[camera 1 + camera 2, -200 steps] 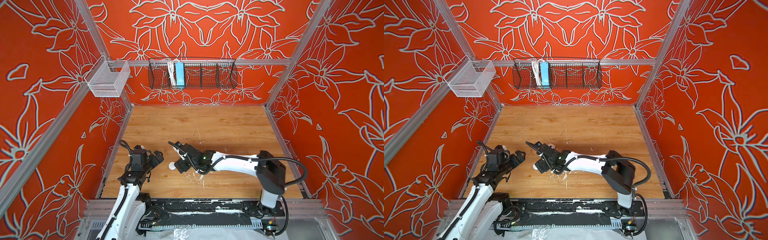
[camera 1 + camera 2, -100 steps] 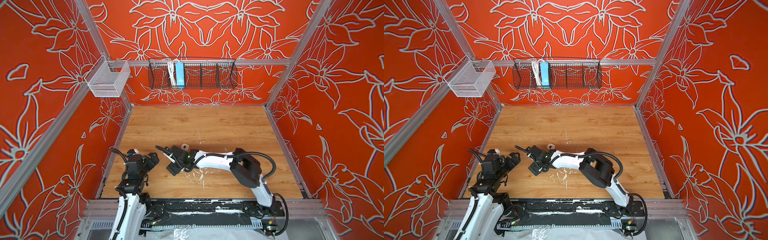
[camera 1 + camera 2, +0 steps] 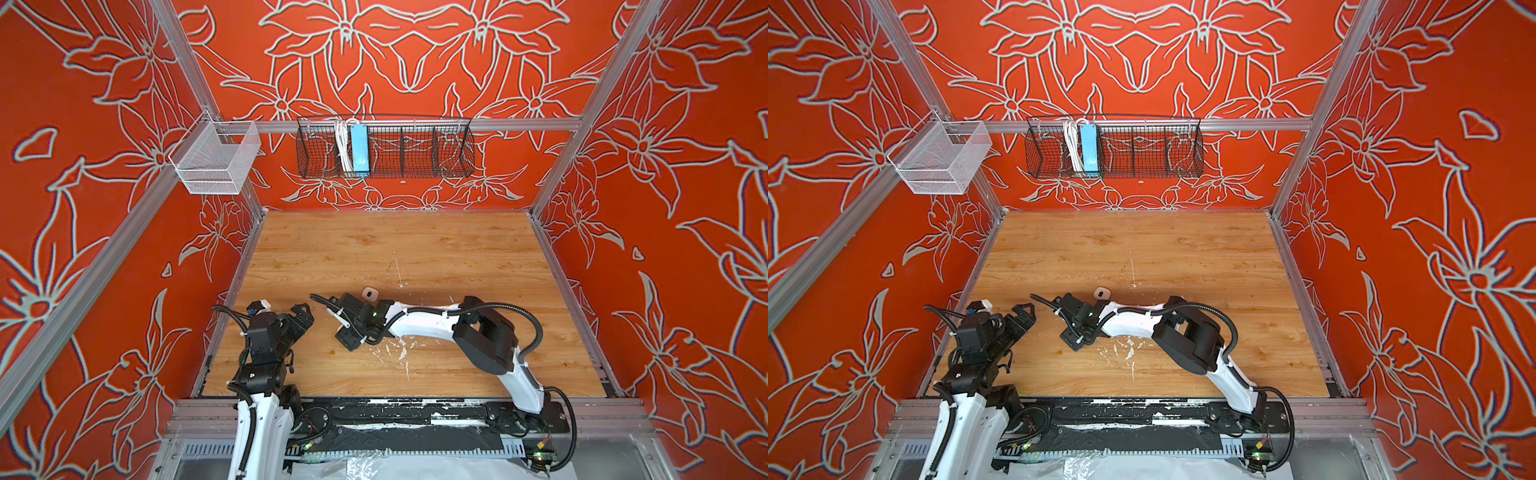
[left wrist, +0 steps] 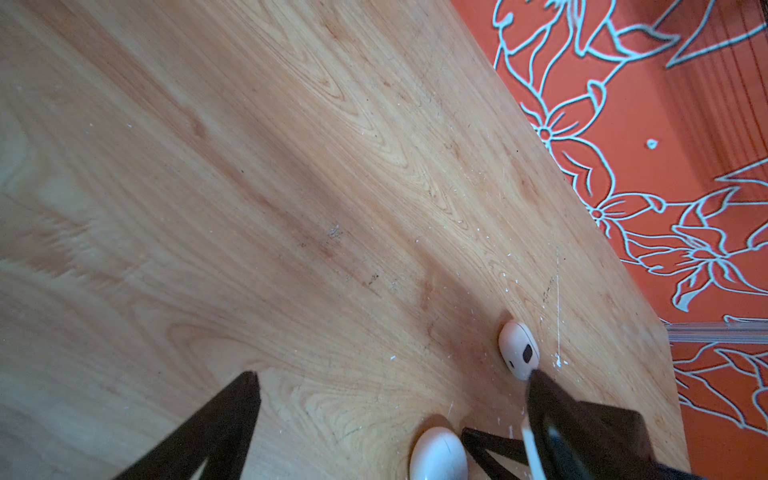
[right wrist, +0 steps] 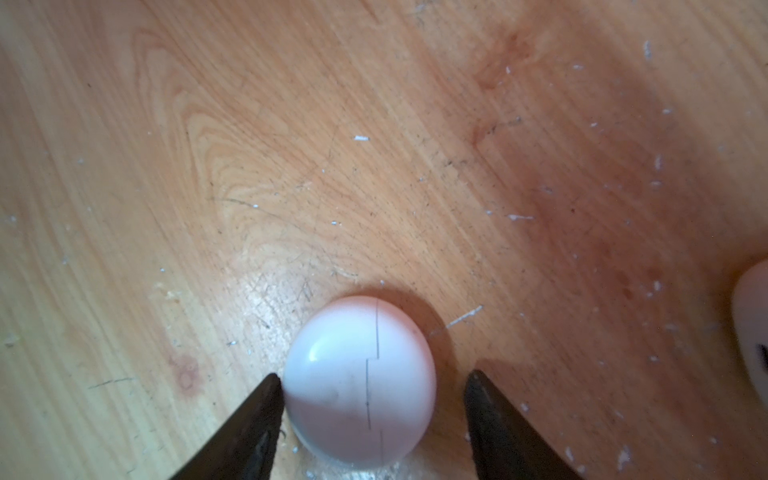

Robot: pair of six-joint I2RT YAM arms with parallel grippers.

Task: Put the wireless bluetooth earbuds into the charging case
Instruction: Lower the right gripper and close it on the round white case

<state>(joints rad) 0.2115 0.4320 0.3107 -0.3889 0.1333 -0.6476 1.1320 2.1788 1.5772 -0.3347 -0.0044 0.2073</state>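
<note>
The left arm (image 3: 266, 428) and right arm (image 3: 419, 328) share glossy white shells between blocky black joints. Ribbed black cables (image 3: 539, 332) loop alongside, and a small green light (image 3: 375, 314) glows near the right wrist.

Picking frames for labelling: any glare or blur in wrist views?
Right wrist view: glare spot on the white rounded piece; a second white piece at the frame edge is blurred. Left wrist view: wood smeared at one side, left claw soft-edged.

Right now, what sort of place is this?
Probably a robot test booth: a left arm and right arm mounted at the edge of a wooden table, an aluminium frame holding orange floral walls, and a wire basket hung at the back.
</note>
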